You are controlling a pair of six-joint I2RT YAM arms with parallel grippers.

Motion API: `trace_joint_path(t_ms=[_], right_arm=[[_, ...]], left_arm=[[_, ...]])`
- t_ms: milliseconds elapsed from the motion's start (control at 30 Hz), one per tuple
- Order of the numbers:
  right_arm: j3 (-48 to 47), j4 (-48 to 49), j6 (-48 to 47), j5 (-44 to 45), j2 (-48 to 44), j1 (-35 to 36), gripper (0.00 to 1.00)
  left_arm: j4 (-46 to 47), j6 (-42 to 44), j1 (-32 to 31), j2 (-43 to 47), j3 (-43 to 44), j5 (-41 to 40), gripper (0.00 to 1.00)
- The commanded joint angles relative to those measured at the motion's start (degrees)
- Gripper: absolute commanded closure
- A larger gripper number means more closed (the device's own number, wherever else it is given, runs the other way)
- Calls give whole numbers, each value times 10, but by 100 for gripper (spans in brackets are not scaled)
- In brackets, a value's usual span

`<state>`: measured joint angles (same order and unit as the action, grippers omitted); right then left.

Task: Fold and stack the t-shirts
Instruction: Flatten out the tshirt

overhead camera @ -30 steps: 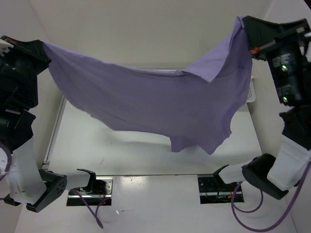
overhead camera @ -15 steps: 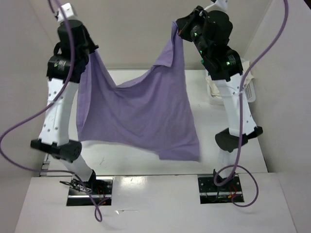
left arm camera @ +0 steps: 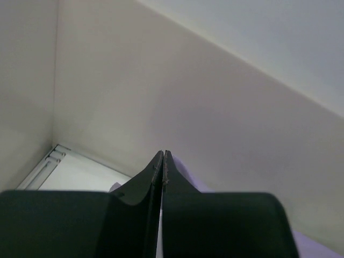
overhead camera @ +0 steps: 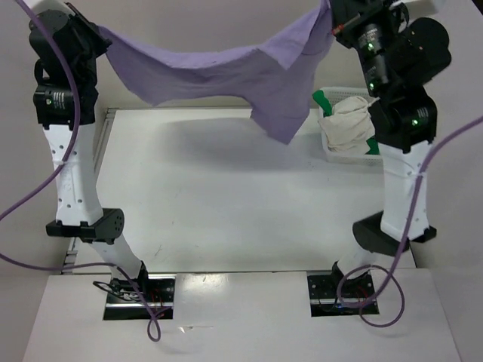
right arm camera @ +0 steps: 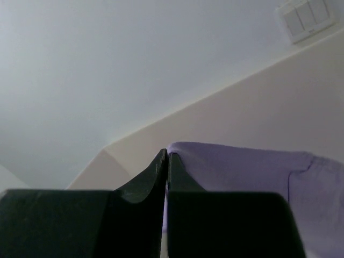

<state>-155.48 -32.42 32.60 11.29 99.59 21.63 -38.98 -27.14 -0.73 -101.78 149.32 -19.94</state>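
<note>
The lavender t-shirt hangs stretched high above the table between both raised arms, sagging in the middle with a corner drooping at right centre. My left gripper is shut on its left edge; in the left wrist view the jaws are pressed together with a sliver of purple behind. My right gripper is shut on its right edge; purple cloth drapes off the closed jaws. The cream t-shirt and green t-shirt lie bunched in the basket.
The white mesh basket stands at the table's back right, beside the right arm. The white table lies below the shirt, with a metal rail along its left edge. Walls close in the back and sides.
Both arms have spread wider apart, pulling the lavender t-shirt from a hanging drape into a stretched span above the table. The basket is now uncovered.
</note>
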Motion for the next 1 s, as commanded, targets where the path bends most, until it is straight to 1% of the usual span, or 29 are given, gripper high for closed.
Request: trace_joint_path(t_ms=[0, 33, 67, 100, 133, 167, 200, 233, 267, 300, 333, 367, 400, 467, 500, 533, 567, 633, 667, 700, 733, 767, 800, 867, 900, 967], right_arm=[[118, 25, 4, 21, -70, 3, 100], [247, 35, 10, 21, -123, 3, 100], [316, 46, 15, 21, -153, 3, 100], [454, 71, 31, 21, -183, 3, 100], [520, 82, 43, 11, -245, 3, 100], [580, 90, 54, -8, -273, 3, 100], [637, 90, 68, -25, -299, 3, 100], [742, 84, 93, -42, -322, 3, 100], [793, 76, 106, -66, -364, 3, 100], [898, 76, 117, -81, -382, 3, 100], [950, 76, 137, -99, -401, 3, 100], [995, 76, 147, -117, -429, 3, 100], [1067, 76, 156, -149, -438, 3, 100], [1133, 76, 168, -170, -449, -2, 100], [1140, 56, 168, -170, -449, -2, 100], [1140, 46, 161, -170, -443, -2, 100], [1140, 37, 161, -170, -438, -2, 100], [1145, 32, 161, -165, -432, -2, 100], [1151, 32, 161, -165, -432, -2, 100], [1151, 32, 161, -165, -432, -2, 100], [1151, 32, 161, -165, -426, -2, 100], [1151, 32, 161, -165, -426, -2, 100], [1151, 32, 161, -165, -426, -2, 100], [1151, 26, 161, -160, -426, -2, 100], [1151, 26, 161, -159, -426, -2, 100], [1151, 26, 166, -159, -432, -2, 100]], left_arm=[[26, 16, -5, 40, -51, -25, 100], [26, 16, -5, 51, -83, -31, 98], [39, 16, -5, 81, -122, -37, 95], [50, 16, -5, 103, -168, -42, 93], [65, 11, -5, 126, -282, -53, 91], [79, 4, -5, 153, -343, -62, 83], [94, -21, -5, 203, -400, -73, 78], [100, -29, -5, 228, -455, -84, 71], [100, -38, -5, 270, -554, -93, 66], [100, -68, -5, 290, -600, -109, 55], [92, -80, -5, 308, -645, -126, 47], [92, -91, -5, 342, -688, -127, 41], [92, -111, -5, 358, -765, -127, 36], [85, -145, -5, 395, -828, -90, 36], [85, -156, -5, 402, -884, -64, 36], [91, -170, -5, 409, -910, -15, 40], [98, -185, -5, 415, -936, 12, 42], [119, -218, -5, 407, -994, 71, 47], [132, -230, -5, 400, -1009, 90, 51], [169, -237, -5, 374, -1019, 110, 51], [186, -243, -5, 354, -1025, 133, 52], [198, -248, -5, 328, -1016, 134, 52], [212, -253, 0, 270, -1002, 140, 52], [225, -253, 0, 211, -952, 147, 52], [225, -271, 8, 160, -936, 141, 53], [225, -294, 27, 121, -915, 148, 58]])
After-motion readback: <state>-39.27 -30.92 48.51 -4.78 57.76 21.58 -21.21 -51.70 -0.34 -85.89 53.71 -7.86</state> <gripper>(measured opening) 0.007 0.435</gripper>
